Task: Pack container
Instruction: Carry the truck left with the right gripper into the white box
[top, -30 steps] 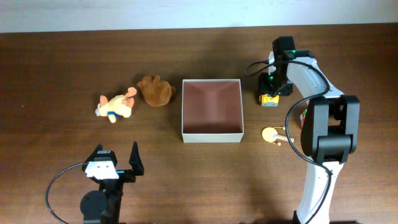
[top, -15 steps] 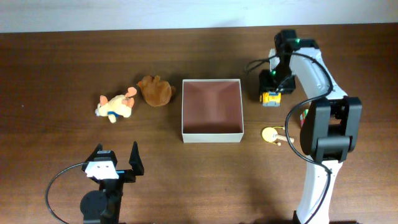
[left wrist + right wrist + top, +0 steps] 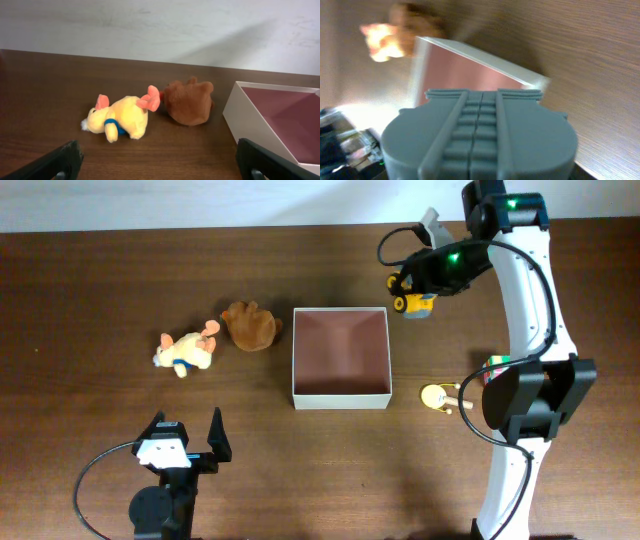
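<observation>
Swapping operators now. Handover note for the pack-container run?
Container: mid-table, nothing inside yet.
Left gripper: open, parked at the near table edge.
Right gripper: shut on the yellow toy vehicle, by the box's far right corner.
Done: nothing packed.
To do: drop the vehicle in, then the yellow plush and brown plush on the left, and the small yellow round toy on the right. A colourful item sits mostly hidden behind the right arm.
</observation>
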